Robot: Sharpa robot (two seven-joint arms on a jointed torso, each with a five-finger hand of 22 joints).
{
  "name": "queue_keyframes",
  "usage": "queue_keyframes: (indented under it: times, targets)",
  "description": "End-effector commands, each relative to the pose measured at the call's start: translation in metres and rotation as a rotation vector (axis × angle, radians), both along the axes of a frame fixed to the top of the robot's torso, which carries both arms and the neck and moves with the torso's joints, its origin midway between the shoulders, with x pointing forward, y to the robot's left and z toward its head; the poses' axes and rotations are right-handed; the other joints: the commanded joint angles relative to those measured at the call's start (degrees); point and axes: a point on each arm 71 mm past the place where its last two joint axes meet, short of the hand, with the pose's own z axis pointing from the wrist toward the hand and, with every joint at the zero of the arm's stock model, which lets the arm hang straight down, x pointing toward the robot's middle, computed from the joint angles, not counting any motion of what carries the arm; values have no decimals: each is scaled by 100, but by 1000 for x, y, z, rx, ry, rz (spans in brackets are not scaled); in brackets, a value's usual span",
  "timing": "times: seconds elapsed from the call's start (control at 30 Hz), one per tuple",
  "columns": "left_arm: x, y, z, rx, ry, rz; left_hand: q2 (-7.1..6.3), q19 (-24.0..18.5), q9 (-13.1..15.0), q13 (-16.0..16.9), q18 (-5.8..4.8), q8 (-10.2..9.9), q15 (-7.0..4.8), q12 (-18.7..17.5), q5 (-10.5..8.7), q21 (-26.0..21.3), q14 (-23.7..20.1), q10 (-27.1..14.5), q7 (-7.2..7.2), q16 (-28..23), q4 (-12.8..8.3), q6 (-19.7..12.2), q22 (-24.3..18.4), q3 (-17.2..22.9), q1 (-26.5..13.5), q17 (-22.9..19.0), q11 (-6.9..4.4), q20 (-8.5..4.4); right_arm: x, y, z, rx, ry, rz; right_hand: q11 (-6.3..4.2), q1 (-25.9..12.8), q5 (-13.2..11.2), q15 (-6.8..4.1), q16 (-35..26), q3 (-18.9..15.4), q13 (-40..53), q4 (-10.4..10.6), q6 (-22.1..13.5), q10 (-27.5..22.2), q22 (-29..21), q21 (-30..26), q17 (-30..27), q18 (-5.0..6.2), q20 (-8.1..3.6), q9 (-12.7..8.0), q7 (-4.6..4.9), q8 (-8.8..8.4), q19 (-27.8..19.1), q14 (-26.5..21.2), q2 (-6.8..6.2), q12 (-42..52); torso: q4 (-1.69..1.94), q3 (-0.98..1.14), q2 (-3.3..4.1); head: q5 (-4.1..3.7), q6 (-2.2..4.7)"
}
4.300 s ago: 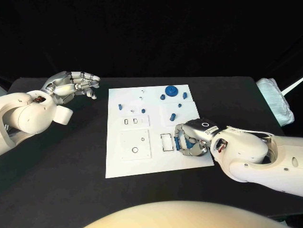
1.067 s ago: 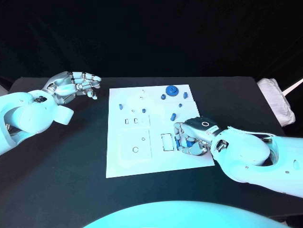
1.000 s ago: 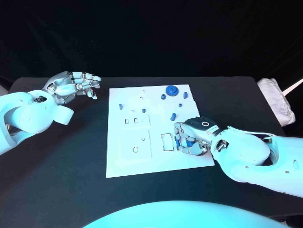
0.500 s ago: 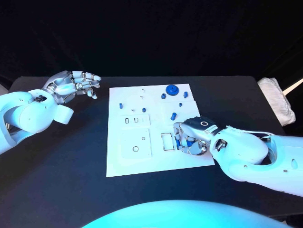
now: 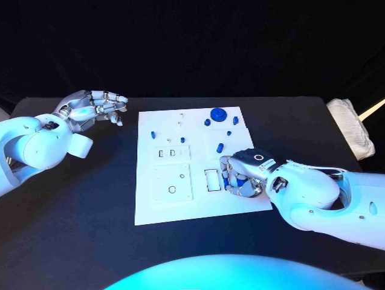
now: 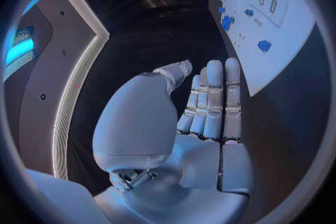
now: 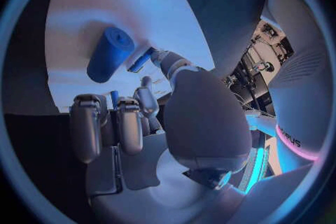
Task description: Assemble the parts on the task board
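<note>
The white task board [image 5: 158,211] lies in the middle of the black table. My right hand [image 5: 242,177] is held above the board's right side, fingers curled, and pinches a small blue part [image 7: 142,60] at the thumb tip. Just beyond its fingers a blue cylinder [image 7: 110,54] lies on the board [image 7: 105,5]. A large round blue part [image 5: 217,113] and several small blue parts [image 5: 207,122] sit near the board's far edge. My left hand [image 5: 92,109] hangs open above the table left of the board, holding nothing, with its fingers [image 6: 213,101] partly bent.
A raised white plate with holes [image 5: 172,183] and a rectangular slot [image 5: 211,179] lie left of my right hand. A white bundle [image 5: 349,136] sits at the table's right edge. Bare black table surrounds the board.
My right hand's fingers have shifted slightly around the small blue part, staying at the same spot above the board. The left hand has not moved.
</note>
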Motion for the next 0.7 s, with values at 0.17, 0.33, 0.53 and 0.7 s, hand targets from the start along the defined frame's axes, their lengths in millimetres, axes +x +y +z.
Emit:
queue_keyframes:
  times: [0.17, 0.33, 0.53, 0.7]
  targets:
    - [0, -2, 1, -5, -3, -17, 4, 1, -14, -14, 77, 25, 13, 22, -15, -35, -33, -47, 187, 22, -23, -42, -2, -23, -63, -11, -1, 36, -2, 1, -1, -19, 4, 13, -2, -14, -18, -38, 32, 32, 1, -6, -9, 42, 1354, 9, 1412, -14, -20, 8, -46, 19, 442, 550, -2, 24, -5, 4, -1, 14, -2]
    - [0, -2, 1, -5, -3, -18, 4, 1, -14, -14, 77, 25, 13, 22, -15, -35, -33, -47, 187, 22, -23, -42, -2, -23, -63, -11, -1, 36, -3, 0, -1, -18, 4, 14, -2, -14, -18, -38, 32, 32, 1, -6, -9, 42, 1354, 9, 1412, -14, -20, 8, -46, 19, 442, 550, -2, 24, -3, 2, -1, 9, 4]
    - [0, -2, 1, -5, -3, -17, 4, 1, -14, -14, 77, 25, 13, 22, -15, -35, -33, -47, 187, 22, -23, -42, -2, -23, -63, -11, -1, 36, -3, 0, 0, -18, 5, 15, -2, -14, -18, -38, 32, 32, 1, -6, -9, 42, 1354, 9, 1412, -14, -20, 8, -46, 19, 442, 550, -2, 24, 2, 2, -2, 3, -1]
    - [0, -2, 1, -5, -3, -18, 4, 1, -14, -14, 77, 25, 13, 22, -15, -35, -33, -47, 187, 22, -23, -42, -2, -23, -63, -11, -1, 36, -3, 0, -1, -22, 8, 16, -5, -23, -42, -41, 21, 38, -2, -10, -8, 42, 1353, 3, 1399, -13, -24, 11, -49, 26, 440, 546, -2, 22, 1, -1, -1, 1, -2]
